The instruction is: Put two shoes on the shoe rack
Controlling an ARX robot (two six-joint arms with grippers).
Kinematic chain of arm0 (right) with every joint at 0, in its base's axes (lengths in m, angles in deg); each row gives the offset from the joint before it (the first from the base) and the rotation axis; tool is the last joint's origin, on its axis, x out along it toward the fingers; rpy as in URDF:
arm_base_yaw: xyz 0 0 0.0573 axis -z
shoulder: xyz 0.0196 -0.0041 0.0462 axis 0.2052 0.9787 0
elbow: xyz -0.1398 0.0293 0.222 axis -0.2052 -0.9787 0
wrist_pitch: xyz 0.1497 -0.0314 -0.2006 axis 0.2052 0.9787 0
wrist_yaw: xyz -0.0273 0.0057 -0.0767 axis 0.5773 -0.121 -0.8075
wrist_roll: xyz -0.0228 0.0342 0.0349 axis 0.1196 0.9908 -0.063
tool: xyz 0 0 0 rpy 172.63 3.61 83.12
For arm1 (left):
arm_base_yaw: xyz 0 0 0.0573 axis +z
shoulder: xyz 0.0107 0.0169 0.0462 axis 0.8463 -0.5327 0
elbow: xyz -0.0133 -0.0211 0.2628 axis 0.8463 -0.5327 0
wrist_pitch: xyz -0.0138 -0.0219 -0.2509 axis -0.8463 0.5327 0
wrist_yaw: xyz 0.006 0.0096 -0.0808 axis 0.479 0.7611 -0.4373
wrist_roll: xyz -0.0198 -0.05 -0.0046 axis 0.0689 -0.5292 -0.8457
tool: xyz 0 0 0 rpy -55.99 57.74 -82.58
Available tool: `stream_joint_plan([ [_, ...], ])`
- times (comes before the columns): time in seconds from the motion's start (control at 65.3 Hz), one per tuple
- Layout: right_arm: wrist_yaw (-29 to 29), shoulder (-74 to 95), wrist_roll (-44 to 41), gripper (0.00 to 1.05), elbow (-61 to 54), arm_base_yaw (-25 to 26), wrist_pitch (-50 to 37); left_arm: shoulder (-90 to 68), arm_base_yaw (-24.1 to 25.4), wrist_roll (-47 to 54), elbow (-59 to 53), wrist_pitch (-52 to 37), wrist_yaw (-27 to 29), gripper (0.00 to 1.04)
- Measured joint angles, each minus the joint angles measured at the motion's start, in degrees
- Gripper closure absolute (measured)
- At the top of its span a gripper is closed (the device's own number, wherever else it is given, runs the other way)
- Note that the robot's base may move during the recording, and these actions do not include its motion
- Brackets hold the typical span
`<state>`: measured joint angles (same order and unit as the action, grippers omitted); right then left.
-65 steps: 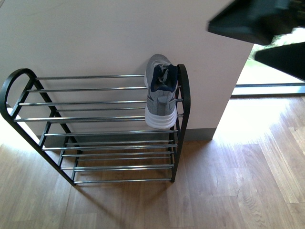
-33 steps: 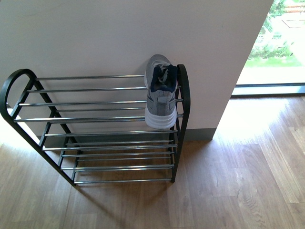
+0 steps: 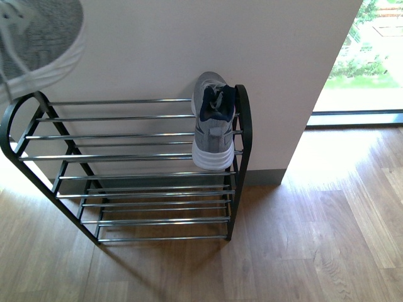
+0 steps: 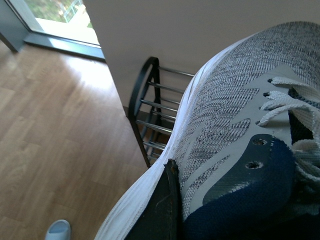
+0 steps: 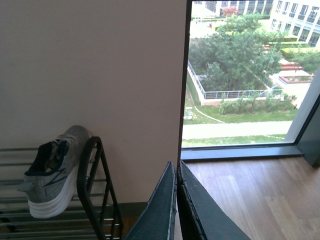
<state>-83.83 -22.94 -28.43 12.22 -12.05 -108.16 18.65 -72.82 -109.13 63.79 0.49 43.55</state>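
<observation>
While the left gripper [image 4: 171,186] clamps the grey knit white-soled sneaker [image 3: 39,39] at ten o'clock of the black-framed chrome-bar shoe rack [image 3: 113,136], it should set it level across the top tier, at nine o'clock of the matching sneaker [image 3: 213,129]; the right gripper [image 5: 176,172] is pinched together, empty

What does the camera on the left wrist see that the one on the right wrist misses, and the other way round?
Only the left wrist view shows a grey sneaker gripped by the left end effector, filling the picture, and a pale blue slide on the floor. Only the right wrist view shows the other sneaker lying on the shoe rack, and the right end effector shut and empty. Both show the shoe rack, the wall, the wooden floor and a window.
</observation>
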Motion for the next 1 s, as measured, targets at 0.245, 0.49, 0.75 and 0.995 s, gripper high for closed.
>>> stream_joint_plan([
  [0.245,-0.1,-4.9,0.0,1.03,-1.9,0.1,2.0,-24.8,1.9,-6.6,11.3,-8.6,-8.6,1.03],
  [0.49,0.0,-12.3,0.0,1.03,-1.9,0.1,8.9,-46.3,1.4,-16.4,24.3,-12.7,-12.2,1.03],
  [0.75,0.0,-18.0,0.0,1.03,-1.9,0.1,14.4,-63.0,-0.9,-21.5,36.8,-11.6,-14.3,1.03],
  [0.995,0.0,-22.6,0.0,1.03,-1.9,0.1,19.0,-73.1,-0.9,-19.9,48.9,-8.6,-17.2,1.03],
])
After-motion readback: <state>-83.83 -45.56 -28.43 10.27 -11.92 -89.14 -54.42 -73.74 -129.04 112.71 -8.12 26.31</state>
